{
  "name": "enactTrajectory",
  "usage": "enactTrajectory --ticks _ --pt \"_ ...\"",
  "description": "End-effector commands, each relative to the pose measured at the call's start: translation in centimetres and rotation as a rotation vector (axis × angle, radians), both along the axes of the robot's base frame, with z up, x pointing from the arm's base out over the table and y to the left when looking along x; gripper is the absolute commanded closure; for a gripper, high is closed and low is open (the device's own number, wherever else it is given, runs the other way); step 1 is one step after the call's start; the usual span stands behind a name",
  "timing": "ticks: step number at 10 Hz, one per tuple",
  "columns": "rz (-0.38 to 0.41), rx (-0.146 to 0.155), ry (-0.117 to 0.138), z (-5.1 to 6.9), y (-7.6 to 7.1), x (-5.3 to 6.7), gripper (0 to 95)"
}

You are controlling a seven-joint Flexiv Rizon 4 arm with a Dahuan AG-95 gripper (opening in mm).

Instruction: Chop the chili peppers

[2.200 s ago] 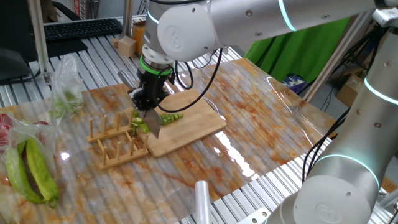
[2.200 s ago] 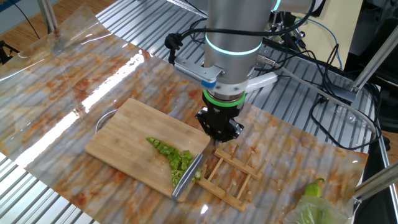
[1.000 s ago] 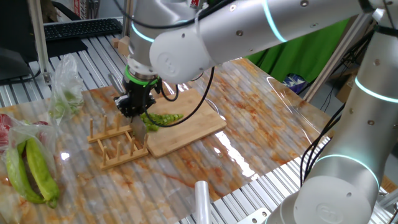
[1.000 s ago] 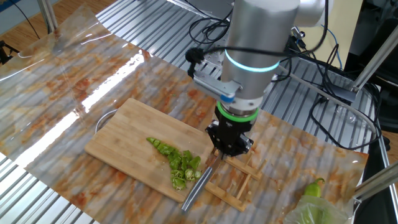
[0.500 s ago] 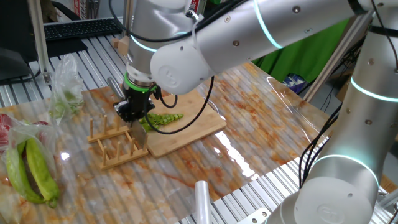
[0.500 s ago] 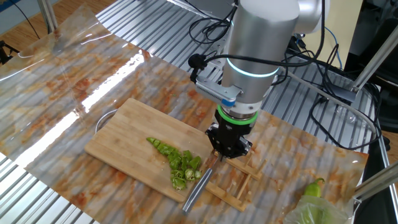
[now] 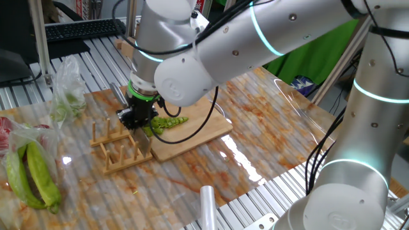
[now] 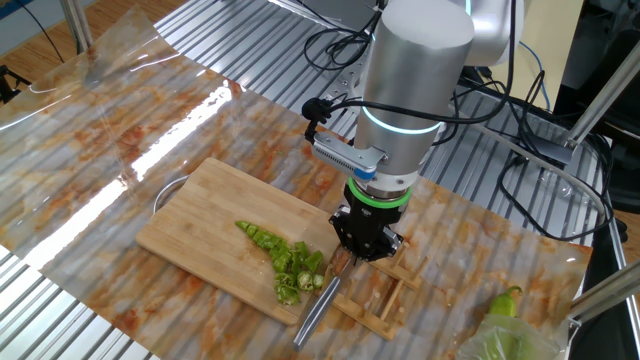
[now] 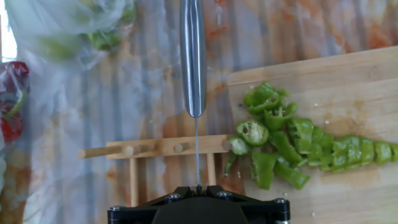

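Note:
The chili peppers (image 7: pixel 167 121) lie as a row of small bright-green slices on the wooden cutting board (image 7: pixel 201 131). They also show in the other fixed view (image 8: pixel 290 262) and the hand view (image 9: pixel 292 140). My gripper (image 7: pixel 137 120) is shut on a steel knife (image 9: pixel 193 56). It holds the knife beside the board's end, over a wooden peg rack (image 9: pixel 155 148). The knife (image 8: pixel 315 308) points down and away from the slices and does not touch them. One slice (image 9: pixel 238 146) lies at the rack's edge.
The peg rack (image 7: pixel 118 153) stands against the board's end. Plastic bags with bigger yellow-green peppers (image 7: pixel 32 172) and greens (image 7: pixel 67 96) lie beyond the rack. A pepper's stem end sticks out of a bag. A white cylinder (image 7: pixel 208 204) lies at the table's front edge.
My gripper has carried the knife off the cutting board and over the peg rack. The chili slices stay in a row on the board.

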State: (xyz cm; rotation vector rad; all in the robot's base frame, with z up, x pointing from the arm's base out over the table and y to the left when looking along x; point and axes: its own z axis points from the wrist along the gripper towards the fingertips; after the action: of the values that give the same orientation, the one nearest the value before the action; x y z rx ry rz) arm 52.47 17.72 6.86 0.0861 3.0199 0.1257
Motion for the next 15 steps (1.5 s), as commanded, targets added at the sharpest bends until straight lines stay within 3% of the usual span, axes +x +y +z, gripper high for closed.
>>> enactTrajectory --ticks 1,15 --pt "-0.001 -0.002 -0.009 -0.5 0.0 -0.1 95.0" --pt "-0.009 -0.007 -0.008 -2.4 -0.1 -0.4 95.0"
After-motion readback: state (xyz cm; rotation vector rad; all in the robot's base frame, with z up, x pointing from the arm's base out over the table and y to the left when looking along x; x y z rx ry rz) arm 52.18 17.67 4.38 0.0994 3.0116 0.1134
